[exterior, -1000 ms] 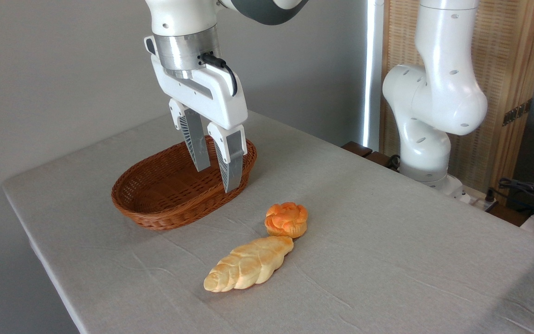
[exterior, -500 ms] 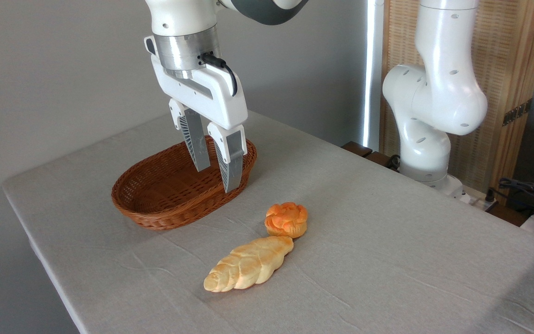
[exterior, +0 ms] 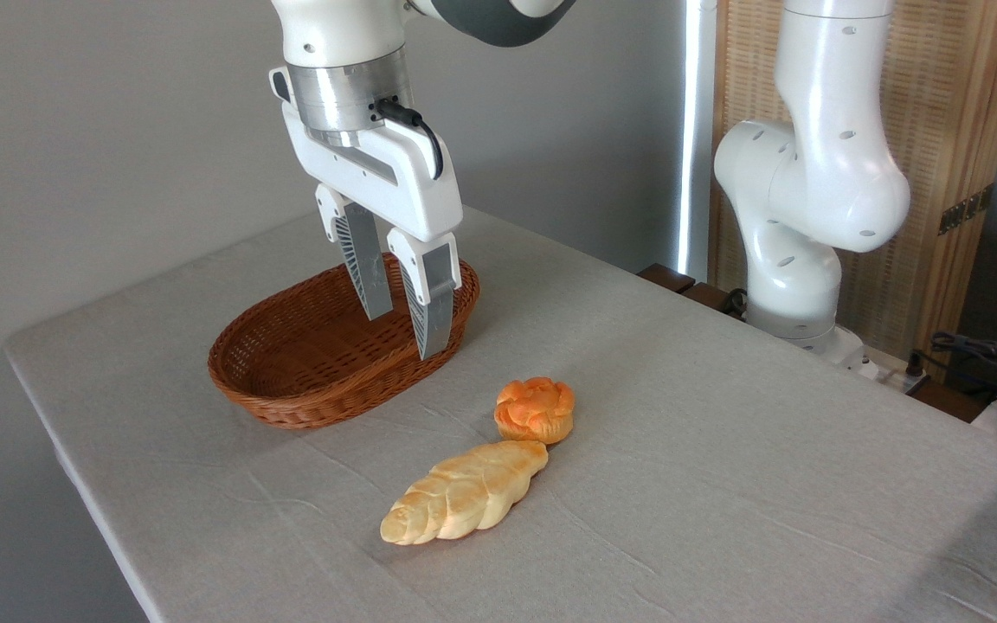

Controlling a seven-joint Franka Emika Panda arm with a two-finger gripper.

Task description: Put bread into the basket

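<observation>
The bread (exterior: 535, 408), a small round orange bun with a knotted flower top, sits on the grey table near the middle. The reddish-brown wicker basket (exterior: 291, 398) lies to its left, oval and shallow, with nothing visible inside. My gripper (exterior: 403, 333) hangs over the basket's right end, fingers pointing down, open, with nothing between them. The bun is to the right of the gripper and nearer the camera, apart from it.
A pale golden braided loaf (exterior: 464, 491) lies just in front of the bun, its tip nearly touching it. The arm's white base (exterior: 797, 260) stands at the table's far right edge. Cables (exterior: 983, 359) lie beyond it. The table's left edge (exterior: 74, 467) runs close to the basket.
</observation>
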